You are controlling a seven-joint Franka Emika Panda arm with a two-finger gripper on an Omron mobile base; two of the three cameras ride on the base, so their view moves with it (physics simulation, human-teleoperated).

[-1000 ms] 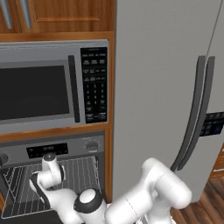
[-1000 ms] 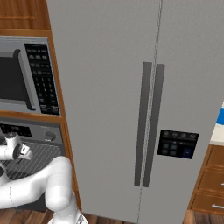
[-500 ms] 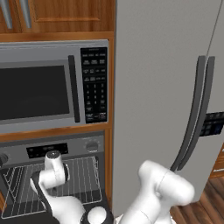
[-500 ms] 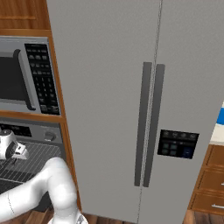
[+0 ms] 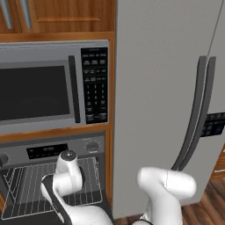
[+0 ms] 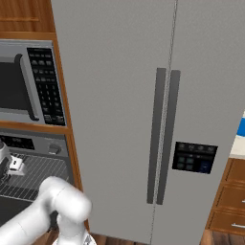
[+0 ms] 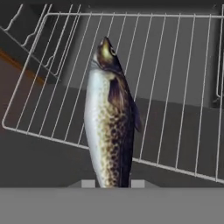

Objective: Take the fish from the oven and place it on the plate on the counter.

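The fish [image 7: 109,118] hung straight out from the pincer along the hand's own line of sight. In the hand view its tail end dropped out of sight at the bottom between the fingertips, and its head pointed away toward the top of that view. So its long axis ran in line with the pincer, not across it. The pincer looked closed on the tail end, with the fingertips themselves showing on either side of the body, and the grip is a judgement from how the fish sat.

Behind and under the fish lay the rack [image 7: 175,87], tilted in the hand view. The fish looked clear of the wires rather than resting on them, but that could not be told for sure.

From the left base view the hand [image 5: 66,173] stood at the mouth of the open oven [image 5: 52,151], in front of the rack, below the microwave [image 5: 48,85]. In the right base view the hand [image 6: 12,165] was at the far left edge, with the fridge [image 6: 158,110] to its right.

A sliver of blue [image 6: 241,127] showed at the far right beyond the fridge; whether that was the plate could not be told. If so, the carry would run well to the right, past the fridge.
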